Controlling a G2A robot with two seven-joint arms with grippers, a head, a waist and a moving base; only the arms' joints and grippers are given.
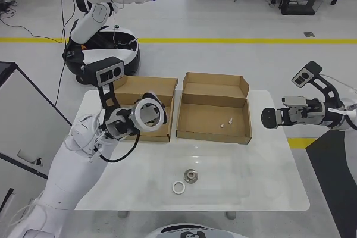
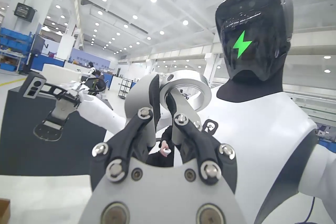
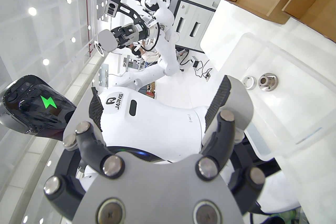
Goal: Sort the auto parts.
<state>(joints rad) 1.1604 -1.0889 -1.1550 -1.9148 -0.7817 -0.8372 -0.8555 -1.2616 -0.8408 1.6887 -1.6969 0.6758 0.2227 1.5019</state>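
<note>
My left gripper point(image 1: 137, 119) is held up above the left cardboard box point(image 1: 144, 85), shut on a large silver ring point(image 1: 150, 114). In the left wrist view one finger passes inside the silver ring point(image 2: 193, 92) and the other presses its outer wall, with the left gripper point(image 2: 162, 97) raised well off the table. A small white ring point(image 1: 178, 188) and a metal flanged bushing point(image 1: 191, 176) lie side by side near the table's front edge, also seen as white ring point(image 3: 248, 82) and bushing point(image 3: 267, 81). My right gripper point(image 1: 268, 117) hangs open and empty right of the right box point(image 1: 214, 122); right gripper point(image 3: 160, 96).
Two open cardboard boxes stand side by side at the back of the white table point(image 1: 256, 178). The right box holds small white parts point(image 1: 226, 124). A light grey cabinet point(image 1: 12, 113) stands left of the table, and another robot's base point(image 1: 101, 53) sits behind it.
</note>
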